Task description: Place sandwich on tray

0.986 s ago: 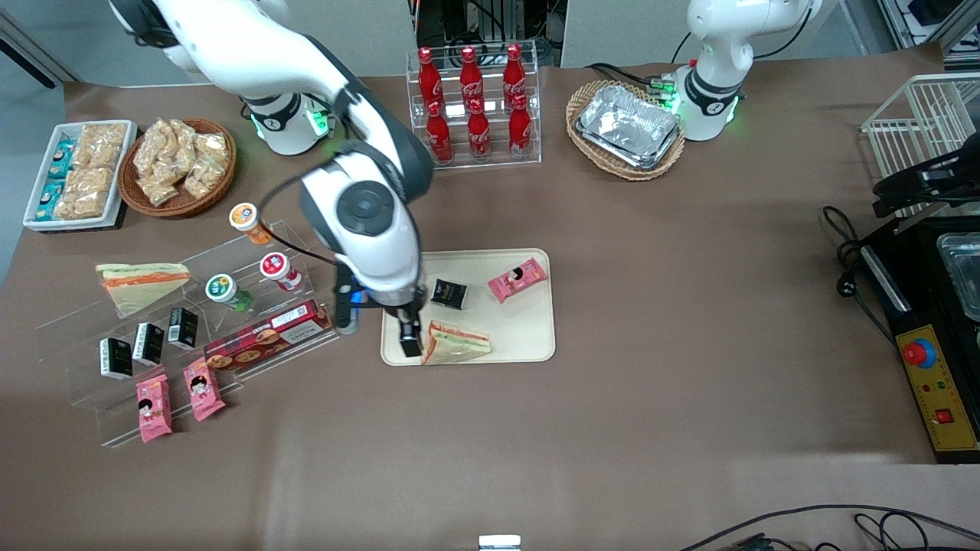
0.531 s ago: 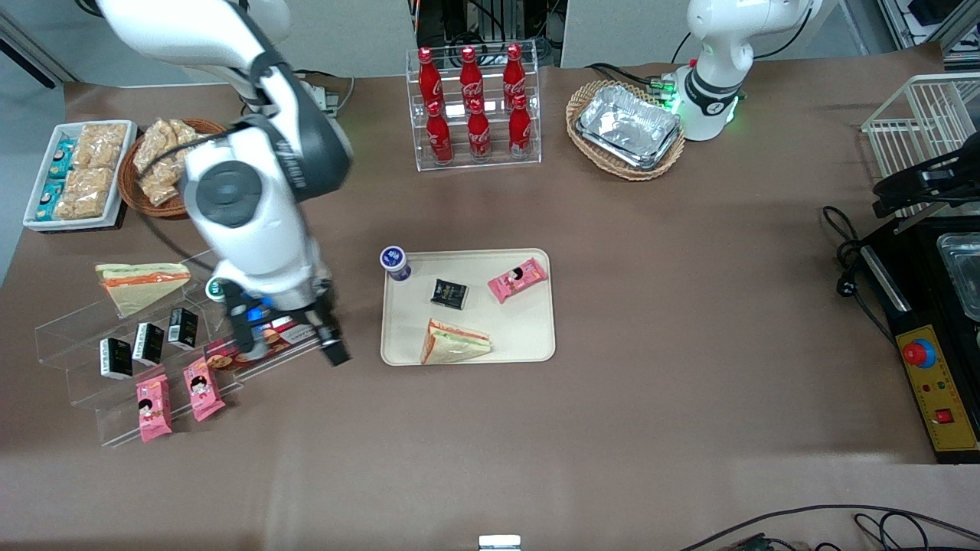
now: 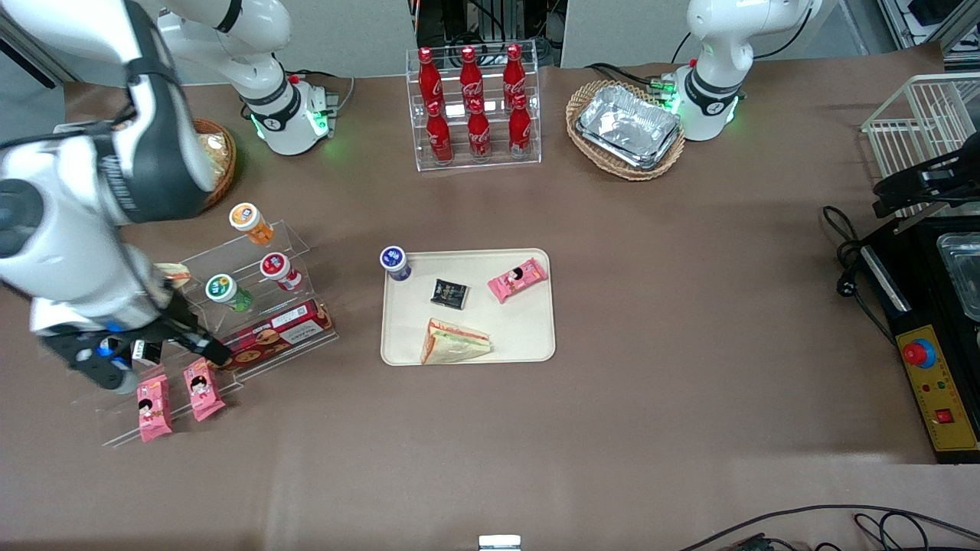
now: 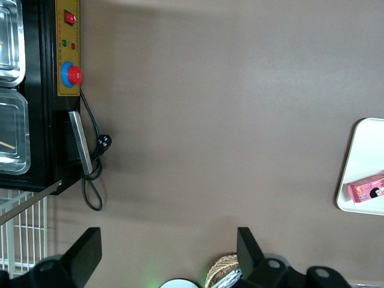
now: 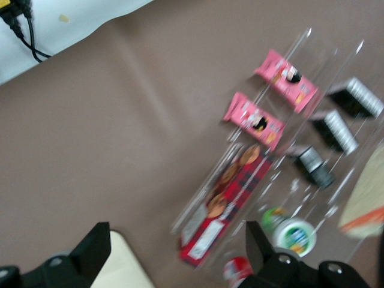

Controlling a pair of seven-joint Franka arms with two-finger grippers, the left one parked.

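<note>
Sandwich (image 3: pixel 455 342) lies flat on the tray (image 3: pixel 531 342), while the empty tool (image 3: pixel 164 353), fingers apart, hangs over the acrylic rack (image 3: pixel 253 343).

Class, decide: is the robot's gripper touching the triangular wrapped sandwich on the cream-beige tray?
Apart. The front view shows the gripper above the clear display stand, with bare table between it and the sandwich resting on the tray.

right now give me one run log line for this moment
sandwich: on tray | gripper: open, empty, above acrylic rack | task: placed
</note>
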